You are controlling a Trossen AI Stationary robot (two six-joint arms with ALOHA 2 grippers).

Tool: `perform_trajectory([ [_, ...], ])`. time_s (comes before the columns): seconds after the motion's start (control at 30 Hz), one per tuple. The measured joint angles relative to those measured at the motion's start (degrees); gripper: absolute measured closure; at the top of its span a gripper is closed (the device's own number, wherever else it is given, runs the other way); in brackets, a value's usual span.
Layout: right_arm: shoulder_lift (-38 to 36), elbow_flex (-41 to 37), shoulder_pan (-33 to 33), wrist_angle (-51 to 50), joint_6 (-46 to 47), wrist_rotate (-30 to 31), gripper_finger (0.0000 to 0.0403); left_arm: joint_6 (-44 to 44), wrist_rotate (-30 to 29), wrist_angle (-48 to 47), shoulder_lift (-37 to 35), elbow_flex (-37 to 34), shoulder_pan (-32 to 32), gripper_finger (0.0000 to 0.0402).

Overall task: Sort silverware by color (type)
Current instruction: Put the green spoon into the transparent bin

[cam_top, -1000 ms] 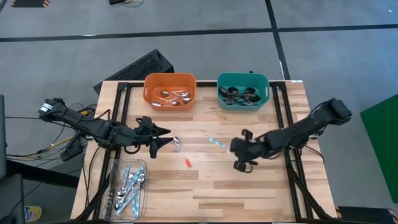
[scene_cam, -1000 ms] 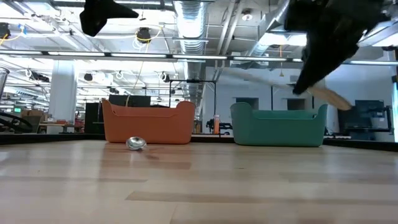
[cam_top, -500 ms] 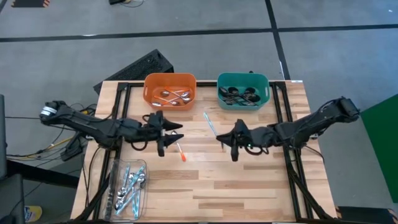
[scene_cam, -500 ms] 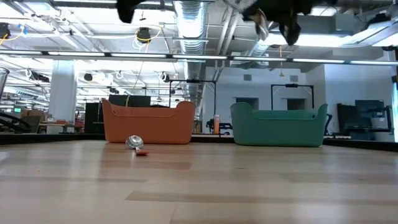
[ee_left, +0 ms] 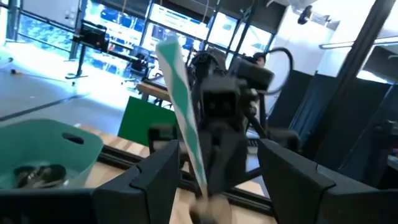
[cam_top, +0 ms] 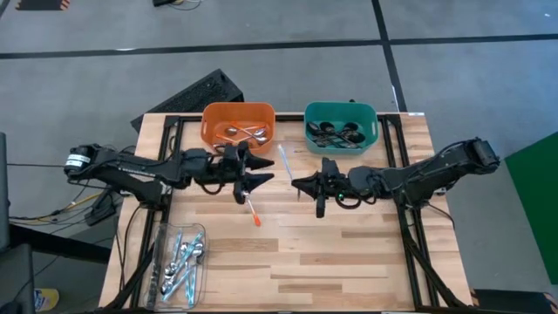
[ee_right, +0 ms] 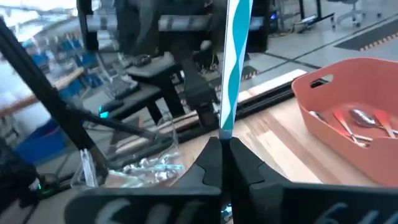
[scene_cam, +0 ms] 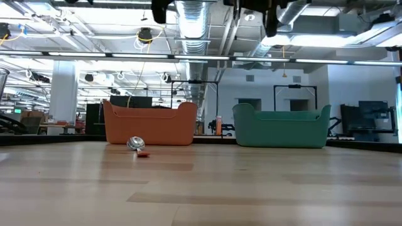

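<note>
Up above the table, the right hand (cam_top: 301, 185) pinches a light-blue-handled spoon (cam_top: 284, 163), while the left hand (cam_top: 261, 172) gapes wide, empty.

A grey carpeted floor (cam_top: 471, 96) surrounds the wooden table (cam_top: 349, 253), crossed by dark seams at the top of the high view. A green panel (cam_top: 536, 201) stands at the right edge. In the low view, the room behind is a large open hall: silver ceiling ducts (scene_cam: 191, 16) at top centre, long strip lights (scene_cam: 94, 56), a white pillar (scene_cam: 63, 100) at left, and monitors (scene_cam: 370, 116) at right.
</note>
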Motion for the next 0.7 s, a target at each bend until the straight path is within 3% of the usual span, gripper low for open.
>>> perform_trajectory([
  [0.3, 8.01, 7.12, -1.03, 0.57, -4.92, -2.29, 0.0387, 1.59, 2.38, -5.06, 3.08, 5.43, 3.87, 0.0214],
  [0.43, 10.83, 9.74, -1.05, 0.87, -5.69, -2.07, 0.0387, 2.0, 4.16, -5.61, 2.08, 5.38, 4.62, 0.0267],
  [0.6, 12.3, 11.0, -1.25, 1.1, -6.93, -1.85, 0.0387, 1.81, 6.17, -6.18, 1.24, 5.37, 4.83, 0.0371],
  [0.7, 12.51, 11.09, -1.69, 1.89, -8.13, -2.05, 0.0386, 0.96, 7.47, -6.08, 1.15, 5.38, 4.96, 0.0383],
])
